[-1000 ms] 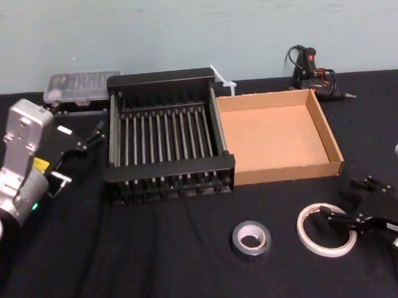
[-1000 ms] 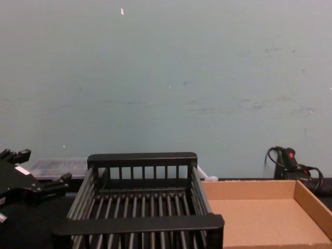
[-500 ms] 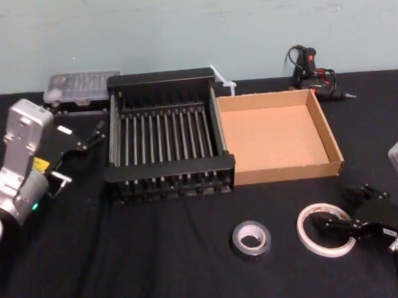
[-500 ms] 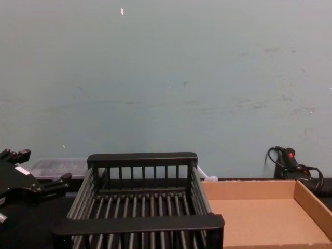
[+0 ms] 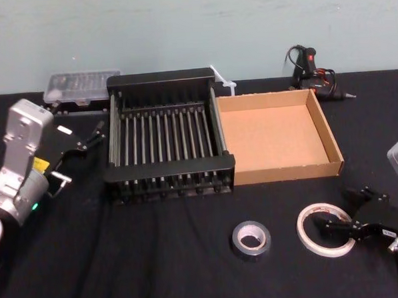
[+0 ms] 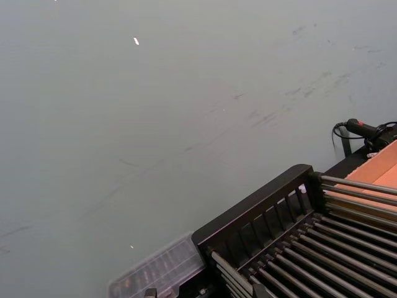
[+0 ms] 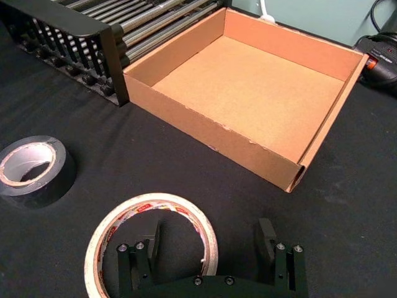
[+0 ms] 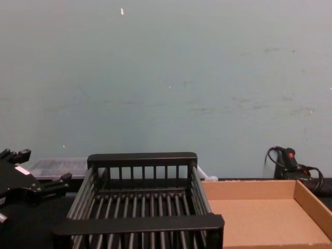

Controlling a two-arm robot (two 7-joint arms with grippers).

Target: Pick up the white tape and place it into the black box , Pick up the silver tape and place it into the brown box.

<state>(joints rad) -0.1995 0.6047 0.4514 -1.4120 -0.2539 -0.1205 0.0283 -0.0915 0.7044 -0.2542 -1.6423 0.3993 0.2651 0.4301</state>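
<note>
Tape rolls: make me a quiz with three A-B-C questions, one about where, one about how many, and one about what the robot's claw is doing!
1. Where is the silver tape?
A. In a box.
B. On the black cloth, beside the white tape.
C. In a gripper.

2. How many tape rolls are there?
A. One.
B. Two.
C. Four.

3. What is the right gripper doing?
A. Squeezing the silver roll.
B. Open, one finger inside the white ring, one outside.
C. Resting in the cardboard tray.

Answers: 1 B, it lies on the cloth, left of the white roll. 2 B, one silver and one white. 3 B, its fingers straddle the ring's wall. The left gripper hangs open beside the black box.
</note>
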